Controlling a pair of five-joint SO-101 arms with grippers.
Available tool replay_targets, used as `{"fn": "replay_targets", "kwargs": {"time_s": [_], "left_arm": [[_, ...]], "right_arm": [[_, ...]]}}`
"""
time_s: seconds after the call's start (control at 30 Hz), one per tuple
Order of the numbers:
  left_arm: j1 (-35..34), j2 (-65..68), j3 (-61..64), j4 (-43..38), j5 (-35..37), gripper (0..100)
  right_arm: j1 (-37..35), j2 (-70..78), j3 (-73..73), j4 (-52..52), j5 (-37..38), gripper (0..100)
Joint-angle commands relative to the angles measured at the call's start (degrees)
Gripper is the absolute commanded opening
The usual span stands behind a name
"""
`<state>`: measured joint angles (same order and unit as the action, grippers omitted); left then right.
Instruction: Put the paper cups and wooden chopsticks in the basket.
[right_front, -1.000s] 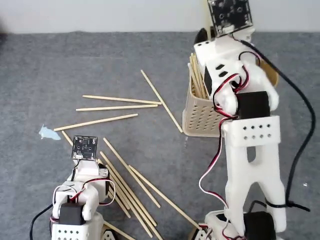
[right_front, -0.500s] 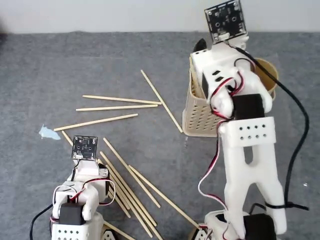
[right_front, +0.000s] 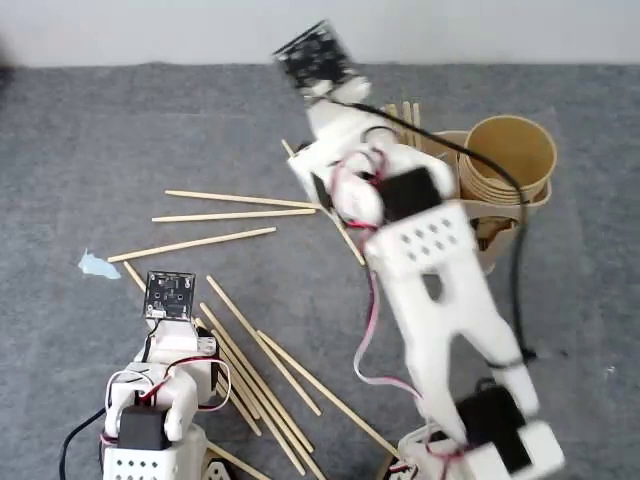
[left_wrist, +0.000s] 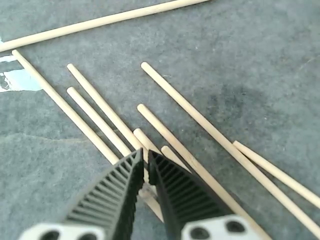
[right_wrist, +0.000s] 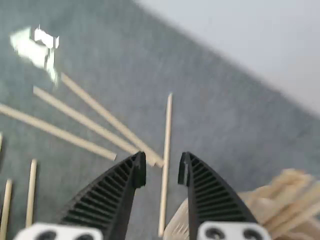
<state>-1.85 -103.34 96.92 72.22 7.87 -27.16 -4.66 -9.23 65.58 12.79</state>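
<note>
Black ribbed fingers (right_wrist: 115, 195) of right gripper (right_wrist: 161, 167): parted, empty, over loose chopsticks (right_wrist: 167, 130) just beside basket (right_front: 530, 205). Left gripper (left_wrist: 144, 159): fingers almost touching, nothing clamped, low over chopstick pile (left_wrist: 100, 107). Risk: right arm leaning across basket could tip it, spilling paper cups (right_front: 512, 150) stacked inside. High view shows cups; right wrist view shows finger gap.

Open room over the mat (right_front: 120, 130) beyond the scattered chopsticks (right_front: 238, 214); right arm (right_front: 430, 270) slanting just beside the basket (right_front: 503, 252).
</note>
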Motion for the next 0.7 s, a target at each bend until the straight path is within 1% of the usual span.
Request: {"fn": "replay_targets", "kwargs": {"time_s": [0.0,0.17,0.23,0.47,0.67], "left_arm": [[0.1,-1.0,-0.5,0.2,0.6,1],[0.1,-1.0,-0.5,0.2,0.6,1],[0.1,-1.0,-0.5,0.2,0.6,1],[0.1,-1.0,-0.5,0.2,0.6,1],[0.1,-1.0,-0.5,0.2,0.6,1]], "right_arm": [[-1.8,6.5,-5.3,2.2,-0.2,13.5],[-4.0,19.0,-10.6,5.0,-0.1,26.5],[-4.6,23.9,-13.1,5.0,0.0,29.5],[-5.3,40.6,-23.8,4.5,7.8,29.6],[-5.1,52.3,-36.7,4.9,11.4,29.6]]}}
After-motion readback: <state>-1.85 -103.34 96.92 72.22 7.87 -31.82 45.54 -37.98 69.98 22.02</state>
